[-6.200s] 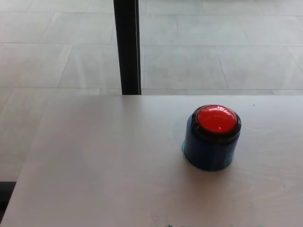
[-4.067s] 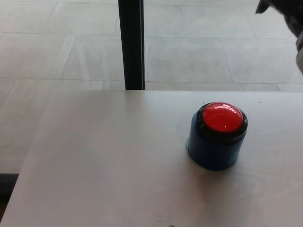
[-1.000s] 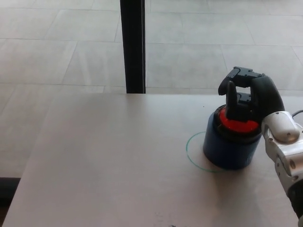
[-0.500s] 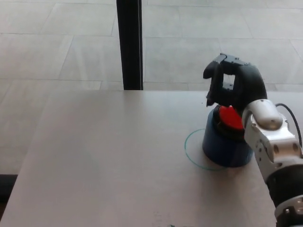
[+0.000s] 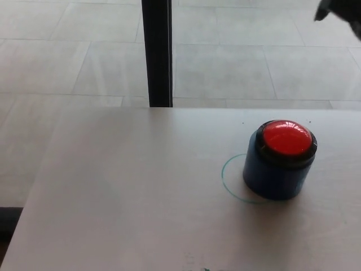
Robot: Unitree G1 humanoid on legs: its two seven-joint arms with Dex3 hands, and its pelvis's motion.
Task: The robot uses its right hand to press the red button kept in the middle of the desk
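Note:
The red button (image 5: 287,138) tops a dark blue round base (image 5: 276,178) that stands on the white desk (image 5: 135,197), right of centre. The base sits a little right of a thin green circle (image 5: 225,180) drawn on the desk. Only a small black tip of my right hand (image 5: 338,12) shows at the top right corner, well above and behind the button and not touching it. Too little of it shows to tell how it is held. My left hand does not appear in the head view.
A black post (image 5: 157,53) stands behind the desk's far edge, left of centre. Grey floor tiles (image 5: 237,62) lie beyond the desk, and the desk's left edge slants down toward the lower left.
My right hand has lifted off the button and drawn away up to the top right corner. The button now shows uncovered and stays shifted right of the green circle.

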